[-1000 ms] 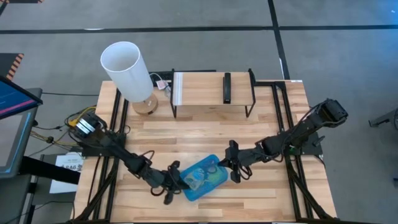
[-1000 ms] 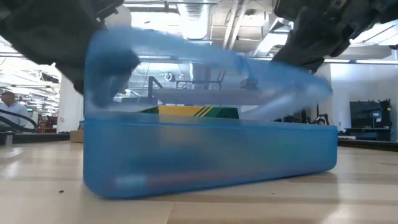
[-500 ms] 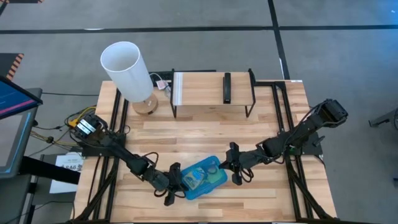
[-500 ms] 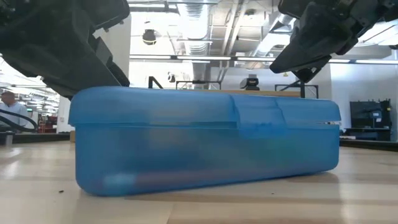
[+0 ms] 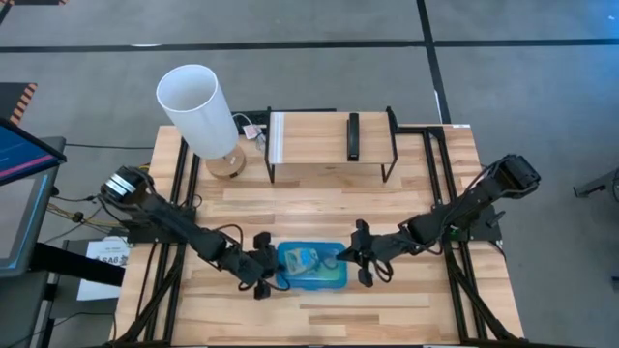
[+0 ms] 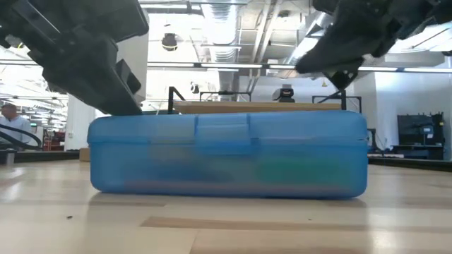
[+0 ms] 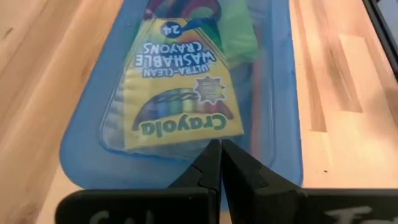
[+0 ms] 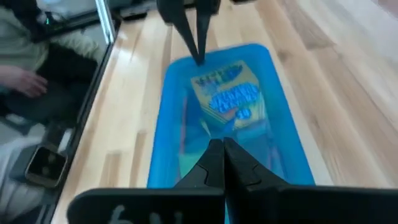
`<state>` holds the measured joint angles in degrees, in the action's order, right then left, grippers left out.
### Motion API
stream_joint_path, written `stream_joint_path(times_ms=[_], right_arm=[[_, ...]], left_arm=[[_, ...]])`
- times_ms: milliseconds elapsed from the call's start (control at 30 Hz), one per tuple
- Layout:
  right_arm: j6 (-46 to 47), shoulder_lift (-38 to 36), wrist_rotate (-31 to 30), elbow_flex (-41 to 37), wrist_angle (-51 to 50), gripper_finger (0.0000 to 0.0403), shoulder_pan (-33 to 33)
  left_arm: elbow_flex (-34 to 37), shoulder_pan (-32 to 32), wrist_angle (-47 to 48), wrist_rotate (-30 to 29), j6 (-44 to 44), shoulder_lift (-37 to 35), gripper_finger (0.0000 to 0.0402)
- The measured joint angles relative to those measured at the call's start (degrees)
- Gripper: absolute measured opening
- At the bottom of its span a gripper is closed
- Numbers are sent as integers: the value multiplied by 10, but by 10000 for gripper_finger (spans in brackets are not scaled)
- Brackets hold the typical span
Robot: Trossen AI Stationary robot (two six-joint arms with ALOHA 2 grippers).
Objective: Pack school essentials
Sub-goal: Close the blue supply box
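Translucent blue plastic case [image 5: 311, 266] lidded on wooden tabletop [image 5: 416, 184], now squared, crayon box [image 7: 177, 93] inside, left tool [image 5: 263, 277] and right tool [image 5: 355, 261] closed, empty.

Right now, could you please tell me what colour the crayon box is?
Yellow with green trim, the crayon box inside the closed translucent blue case; left wrist view shows it best.

left arm [image 5: 184, 230]: matte black, slender jointed links, silvery round cap at its shoulder, thin black cables looped alongside
right arm [image 5: 455, 217]: matte black, boxy shoulder housing, looped cable
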<state>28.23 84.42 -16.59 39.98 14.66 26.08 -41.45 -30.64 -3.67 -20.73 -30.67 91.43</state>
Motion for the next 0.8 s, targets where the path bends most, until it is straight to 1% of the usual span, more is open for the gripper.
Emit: stream_joint_path(times_ms=[67,167,267,433,800], right_arm=[[-20,19,-4,-2,31,8,7],[-49,70,-4,0,110,8,16],[-67,119,-3,0,152,8,24],[-60,163,-4,6,161,8,22],[-29,215,-3,8,173,9,8]], left_arm=[[0,0,1,-1,0,-5,0],[0,0,0,-1,-1,-4,0],[0,0,-3,-3,-9,-1,0],[5,-1,-8,-6,-22,-2,0],[5,-1,14,-9,-45,-4,0]])
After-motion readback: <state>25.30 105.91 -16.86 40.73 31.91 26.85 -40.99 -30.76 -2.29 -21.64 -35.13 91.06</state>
